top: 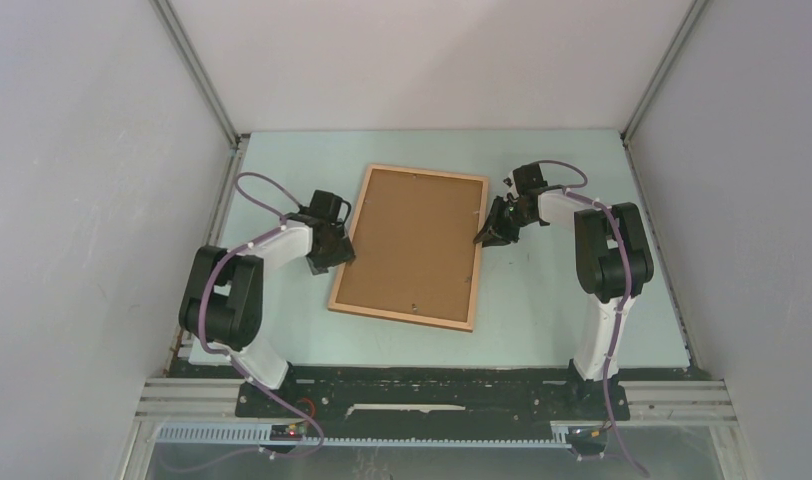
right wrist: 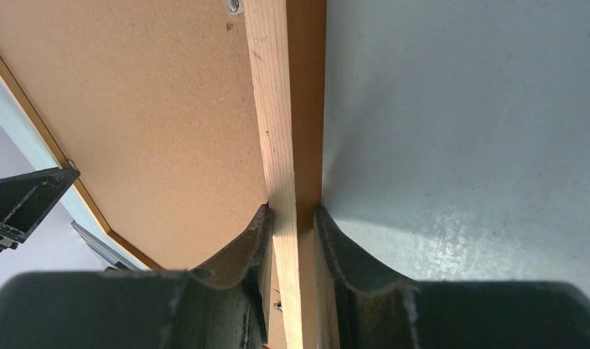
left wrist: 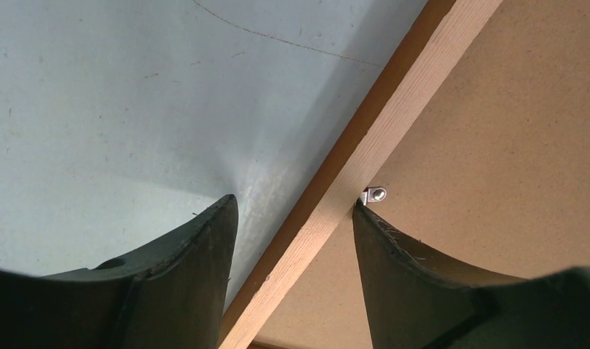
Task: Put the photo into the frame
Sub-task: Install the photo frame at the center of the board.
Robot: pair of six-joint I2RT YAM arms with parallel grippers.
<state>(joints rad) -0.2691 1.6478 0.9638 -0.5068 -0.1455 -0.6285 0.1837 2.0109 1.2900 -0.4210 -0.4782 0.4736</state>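
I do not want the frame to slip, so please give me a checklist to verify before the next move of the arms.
1. Grip of right tool on frame: ok, shut on its rail.
2. Place of left tool: ok, astride the opposite rail.
3. Grip of left tool: not ok, open, a gap on the table side of the wood.
4. Seat of board in frame: ok.
5. Space between clip and left tool: cannot tell, they are very close.
6. Place of photo: cannot tell, no view shows it.
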